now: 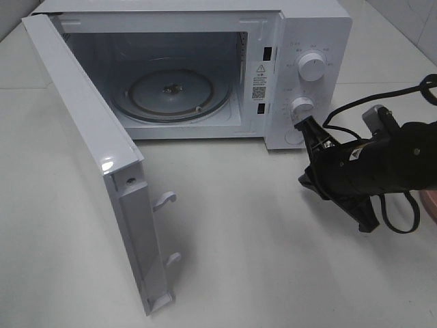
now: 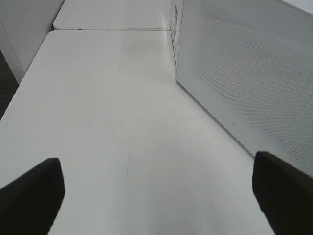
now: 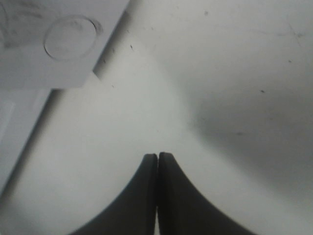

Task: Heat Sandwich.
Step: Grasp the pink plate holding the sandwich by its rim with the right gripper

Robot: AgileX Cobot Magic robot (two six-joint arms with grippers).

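The white table (image 1: 273,239) filled most of my high view, with the white microwave (image 1: 317,27) standing across the top of the frame. Its door (image 1: 82,137) hung wide open, swung out toward the lower left. The black right arm (image 1: 382,164) reached in from the right edge at mid-height. The glass turntable (image 1: 174,92) lay flat on the cavity floor, upper centre. On the control panel, upper right, I saw an upper dial (image 1: 313,67), a lower dial (image 1: 302,104) and a round button (image 1: 293,135) below them.

The right gripper (image 1: 299,124) pointed up and left, its tip just under the lower dial and beside the round button. I could not tell whether it touched the panel. My right wrist view showed its fingers (image 3: 146,196) pressed together, with nothing between them.

In the left wrist view, the left gripper (image 2: 156,196) hovered over the table beside the microwave's open door. Its fingers (image 2: 29,196) were spread far apart around bare tabletop.

Two white latch hooks (image 1: 166,199) stuck out from the door's inner edge, lower left of centre. A pink sliver (image 1: 431,205) showed at the right edge, too cut off to name.

I could not tell from any view where the sandwich was
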